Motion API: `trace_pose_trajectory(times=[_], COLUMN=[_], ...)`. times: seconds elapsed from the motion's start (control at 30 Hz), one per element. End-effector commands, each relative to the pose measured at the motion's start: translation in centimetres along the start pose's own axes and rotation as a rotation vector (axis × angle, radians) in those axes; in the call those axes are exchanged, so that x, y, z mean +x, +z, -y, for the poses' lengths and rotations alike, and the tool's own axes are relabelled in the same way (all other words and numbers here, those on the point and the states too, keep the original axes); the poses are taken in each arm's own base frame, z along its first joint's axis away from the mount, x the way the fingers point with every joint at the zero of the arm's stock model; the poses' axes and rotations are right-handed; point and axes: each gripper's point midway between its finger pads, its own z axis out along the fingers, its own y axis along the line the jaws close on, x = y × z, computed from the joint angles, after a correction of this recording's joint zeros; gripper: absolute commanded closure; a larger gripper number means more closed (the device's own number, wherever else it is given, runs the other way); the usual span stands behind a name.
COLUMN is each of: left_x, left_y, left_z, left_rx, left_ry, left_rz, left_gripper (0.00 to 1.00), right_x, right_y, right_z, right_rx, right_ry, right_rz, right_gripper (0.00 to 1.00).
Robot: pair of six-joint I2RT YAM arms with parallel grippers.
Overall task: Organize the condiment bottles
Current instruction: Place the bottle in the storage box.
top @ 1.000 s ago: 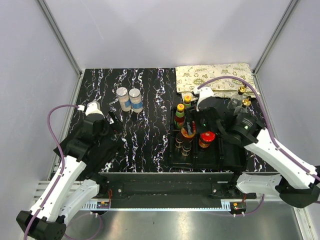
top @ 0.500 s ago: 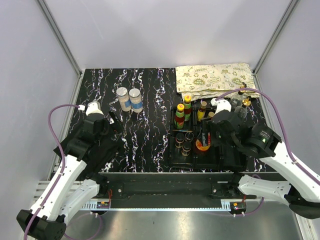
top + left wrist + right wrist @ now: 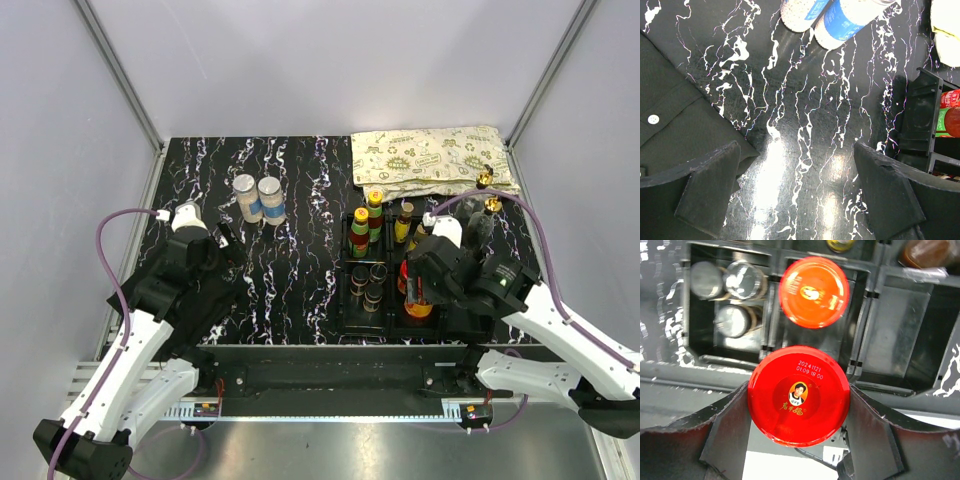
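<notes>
Black tray [image 3: 346, 300] over on the right half of the table. Left gripper [image 3: 795, 195] spread wide, empty, well away, so not its job. Right gripper [image 3: 799, 420] clamped on a red-lidded jar [image 3: 798, 395], upright, long axis straight up and down, hanging over the tray's near edge. Just beyond it, a second red-lidded jar [image 3: 813, 292] sitting in the middle slot. Probably just needs lowering straight down beside that one.

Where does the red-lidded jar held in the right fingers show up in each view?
Top external: red-lidded jar right of centre, at the tray's near middle, partly under the right arm.
Left wrist: not in it.
Right wrist: bottom centre, clamped between the right fingers.
Shared landmark: the black compartment tray, seen in all three.
</notes>
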Motion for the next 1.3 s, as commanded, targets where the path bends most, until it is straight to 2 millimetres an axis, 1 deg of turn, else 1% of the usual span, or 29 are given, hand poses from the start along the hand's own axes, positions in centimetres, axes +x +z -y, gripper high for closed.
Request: trace_pose_trajectory(times=[0.0, 0.17, 0.27, 0.3, 0.37, 0.4, 0.57, 0.67, 0.8, 0.9, 0.97, 1.07, 1.1, 1.13, 1.27], left_x=[-1.1, -1.1, -1.1, -1.1, -1.0, -1.0, -0.9, -0.8, -0.8, -0.7, -0.8, -0.8, -0.7, -0.8, -0.8], left_y=[0.0, 0.0, 0.0, 0.1, 0.1, 0.1, 0.2, 0.3, 0.3, 0.4, 0.4, 0.5, 0.4, 0.4, 0.5], left_z=[0.2, 0.2, 0.2, 0.2, 0.2, 0.2, 0.2, 0.2, 0.2, 0.3, 0.3, 0.3, 0.3, 0.3, 0.3], left_rx=[0.001, 0.003, 0.003, 0.001, 0.002, 0.002, 0.000, -0.001, -0.002, -0.004, -0.003, -0.005, -0.002, -0.004, -0.005], left_ry=[-0.011, -0.010, -0.010, -0.009, -0.008, -0.009, -0.007, -0.008, -0.006, -0.003, -0.004, -0.002, -0.002, -0.004, -0.004], left_rz=[0.042, 0.039, 0.039, 0.038, 0.038, 0.037, 0.030, 0.027, 0.024, 0.018, 0.020, 0.019, 0.019, 0.020, 0.019], left_gripper=[0.01, 0.01, 0.01, 0.01, 0.01, 0.01, 0.01, 0.01, 0.01, 0.01, 0.01, 0.01, 0.01, 0.01, 0.01], right_x=[-1.7, -1.7, -1.3, -1.6, -1.1, -1.2, 0.0, 0.0, 0.3, 0.7, 1.0, 1.3, 1.4, 1.6, 1.8], right_y=[0.4, 1.5, 2.3, 2.5, 3.2, 3.6, 5.7, 6.7, 7.6, 8.2, 8.5, 8.7, 8.8, 8.8, 8.7], right_z=[1.0, 2.6, 2.5, 2.3, 2.3, 1.9, 1.3, 0.6, 0.5, 0.6, 0.5, 0.6, 0.6, 0.7, 0.6], right_rx=[0.061, 0.140, 0.136, 0.124, 0.132, 0.124, 0.147, 0.137, 0.146, 0.153, 0.156, 0.162, 0.163, 0.164, 0.150], right_ry=[0.131, 0.184, 0.202, 0.213, 0.205, 0.202, 0.175, 0.180, 0.184, 0.184, 0.189, 0.197, 0.195, 0.202, 0.217], right_rz=[0.131, 0.191, 0.208, 0.220, 0.213, 0.217, 0.168, 0.173, 0.176, 0.166, 0.159, 0.154, 0.150, 0.148, 0.149], right_gripper=[1.00, 1.00, 1.00, 1.00, 1.00, 1.00, 1.00, 1.00, 1.00, 0.95, 0.94, 0.86, 0.77, 0.73, 0.64])
